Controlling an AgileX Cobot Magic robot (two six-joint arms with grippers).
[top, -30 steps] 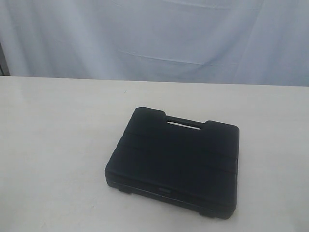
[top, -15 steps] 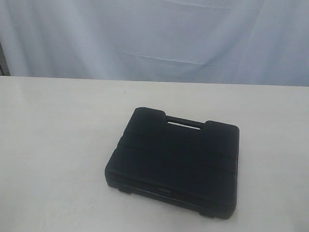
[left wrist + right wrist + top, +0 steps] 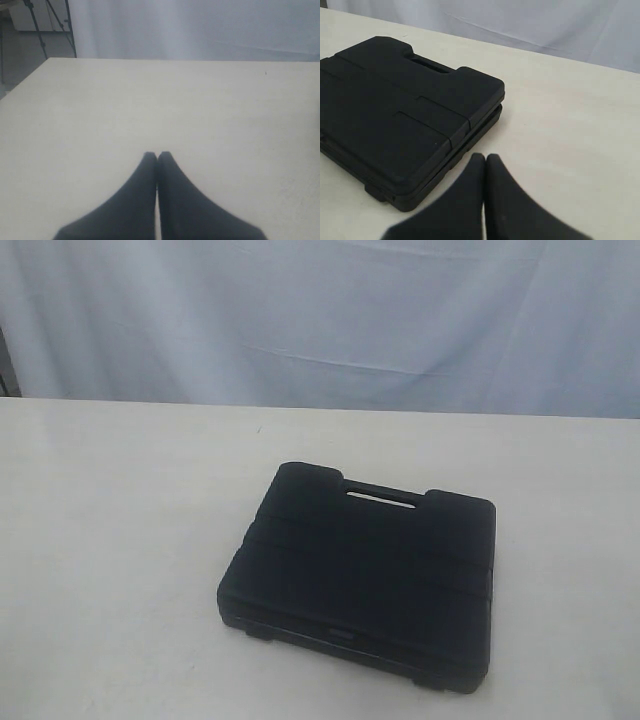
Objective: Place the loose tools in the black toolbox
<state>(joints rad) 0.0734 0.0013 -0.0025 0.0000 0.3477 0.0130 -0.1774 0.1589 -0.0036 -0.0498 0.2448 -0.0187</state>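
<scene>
On the table [image 3: 120, 540] the toolbox [image 3: 360, 575] lies flat and shut, and we see no loose tools anywhere. Our left gripper [image 3: 157, 156] and right gripper [image 3: 485, 158] both have fingers pressed together on nothing, the right one aimed toward a corner of the case. Our worry: a one-sided pry at that lid could shove the case across the smooth top instead of opening it.

Lit softly and evenly, slightly washed out, with a cool bluish cast. Nearly shadowless on the worktop [image 3: 120, 540] around the black toolbox [image 3: 360, 570], itself rendered almost featureless. Blurred up close at the left hand [image 3: 157, 156] and right hand [image 3: 485, 157]. Mildly grainy throughout.
</scene>
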